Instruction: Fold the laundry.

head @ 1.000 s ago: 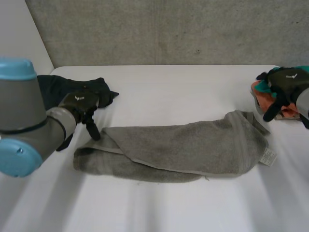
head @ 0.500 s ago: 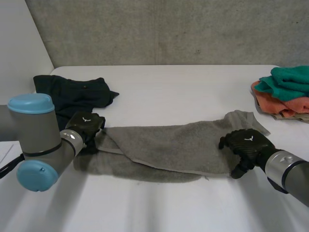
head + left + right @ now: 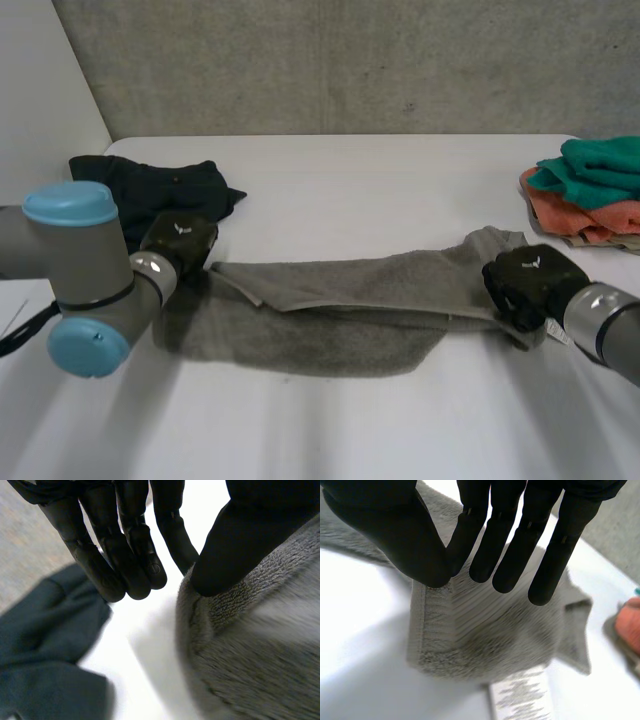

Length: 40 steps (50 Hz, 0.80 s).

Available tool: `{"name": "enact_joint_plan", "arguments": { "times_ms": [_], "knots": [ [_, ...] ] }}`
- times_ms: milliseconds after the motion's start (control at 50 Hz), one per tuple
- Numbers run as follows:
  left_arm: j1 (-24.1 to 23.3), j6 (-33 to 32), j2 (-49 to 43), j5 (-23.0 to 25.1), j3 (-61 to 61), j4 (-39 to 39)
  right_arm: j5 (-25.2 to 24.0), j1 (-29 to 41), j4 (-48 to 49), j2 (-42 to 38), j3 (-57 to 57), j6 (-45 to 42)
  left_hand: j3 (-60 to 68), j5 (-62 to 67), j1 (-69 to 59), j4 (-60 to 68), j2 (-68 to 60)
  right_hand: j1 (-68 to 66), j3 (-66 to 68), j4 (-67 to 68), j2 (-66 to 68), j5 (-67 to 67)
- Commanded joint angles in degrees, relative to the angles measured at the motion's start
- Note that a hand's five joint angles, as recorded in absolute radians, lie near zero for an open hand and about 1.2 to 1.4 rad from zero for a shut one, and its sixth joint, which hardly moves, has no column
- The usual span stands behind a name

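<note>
Grey towel [image 3: 330,322] stretched across white table [image 3: 380,190]; left hand [image 3: 180,245] at one end, right hand [image 3: 522,278] at other.

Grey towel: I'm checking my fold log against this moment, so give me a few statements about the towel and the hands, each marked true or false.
1. The left hand is at the left end of the grey towel. True.
2. The right hand rests on the stack of folded cloths. False: it is at the towel's right end, and the stack lies apart, beyond it.
3. A dark garment lies on the table beyond the left hand. True.
4. The towel lies spread in a single layer. False: one long layer is folded over another.
</note>
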<state>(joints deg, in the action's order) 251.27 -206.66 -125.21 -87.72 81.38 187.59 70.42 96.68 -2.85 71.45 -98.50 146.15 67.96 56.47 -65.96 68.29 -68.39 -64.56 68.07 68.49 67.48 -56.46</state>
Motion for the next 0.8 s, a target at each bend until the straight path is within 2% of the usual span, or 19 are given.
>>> {"name": "enact_joint_plan", "arguments": {
  "times_ms": [20,100,160,200,220,260,400,480,560,660,700,720,800],
  "knots": [
    [-0.5,0.9,-0.4,-1.0,-12.4,3.8,2.6,3.1,3.8,-4.1,16.5,-0.4,12.0,13.5,-14.0,11.7,-11.6,-15.4,11.9,11.5,12.5,-13.5],
    [-1.0,3.5,2.8,-2.6,-20.9,7.6,8.4,3.9,12.1,-4.0,29.1,5.2,12.0,13.5,-14.0,11.7,-11.6,-15.4,11.9,11.5,12.5,-13.5],
    [-1.0,9.1,6.7,-4.6,-25.1,12.3,12.9,3.7,21.1,-3.3,36.2,13.7,12.0,13.5,-14.0,11.7,-11.6,-15.4,11.9,11.5,12.5,-13.5],
    [-0.9,13.5,9.4,-5.5,-26.0,15.4,14.2,3.6,25.4,-2.5,38.2,18.4,12.0,13.5,-14.0,11.7,-11.6,-15.4,11.9,11.5,12.5,-13.5],
    [-0.8,14.6,10.2,-5.8,-25.9,16.4,15.0,3.3,28.9,-1.4,39.7,22.7,12.0,13.5,-14.0,11.7,-11.6,-15.4,11.9,11.5,12.5,-13.5],
    [-0.6,16.7,11.6,-6.1,-25.4,17.9,15.1,2.8,31.5,-0.1,40.5,25.9,12.0,13.5,-14.0,11.7,-11.6,-15.4,11.9,11.5,12.5,-13.5],
    [2.5,23.1,15.3,-4.9,-15.9,19.0,13.0,0.7,24.8,1.6,36.6,28.3,12.0,13.5,-14.0,11.7,-11.6,-15.4,11.9,11.5,12.5,-13.5],
    [3.8,24.5,15.2,-2.4,-8.7,19.1,9.3,0.4,18.0,1.3,32.1,28.1,12.0,13.5,-14.0,11.7,-11.6,-15.4,11.9,11.5,12.5,-13.5],
    [3.9,24.7,14.6,2.6,0.0,19.0,4.2,0.4,9.4,0.0,25.1,26.6,12.0,13.5,-14.0,11.7,-11.6,-13.4,9.9,9.5,10.5,-11.5],
    [3.5,24.9,15.5,6.2,6.3,20.2,1.7,1.5,4.2,-3.4,21.4,23.6,12.0,13.5,-14.0,11.7,-11.6,8.1,-11.6,-12.0,-11.0,10.0],
    [3.5,25.0,16.3,6.6,7.5,20.4,1.8,2.1,2.8,-4.8,21.6,22.4,12.0,13.5,-14.0,11.7,-11.6,17.3,-20.8,-21.3,-20.3,19.2],
    [3.4,25.1,17.5,6.8,8.2,20.5,2.1,3.0,1.5,-6.3,22.3,21.4,12.0,13.5,-14.0,11.7,-11.6,28.2,-31.7,-32.1,-31.1,30.1],
    [2.9,25.4,22.3,7.1,9.1,19.8,4.5,5.4,-3.8,-10.0,26.3,20.0,12.0,13.5,-14.0,11.7,-11.6,45.5,-49.0,-49.4,-48.4,47.4]
  ]
}}
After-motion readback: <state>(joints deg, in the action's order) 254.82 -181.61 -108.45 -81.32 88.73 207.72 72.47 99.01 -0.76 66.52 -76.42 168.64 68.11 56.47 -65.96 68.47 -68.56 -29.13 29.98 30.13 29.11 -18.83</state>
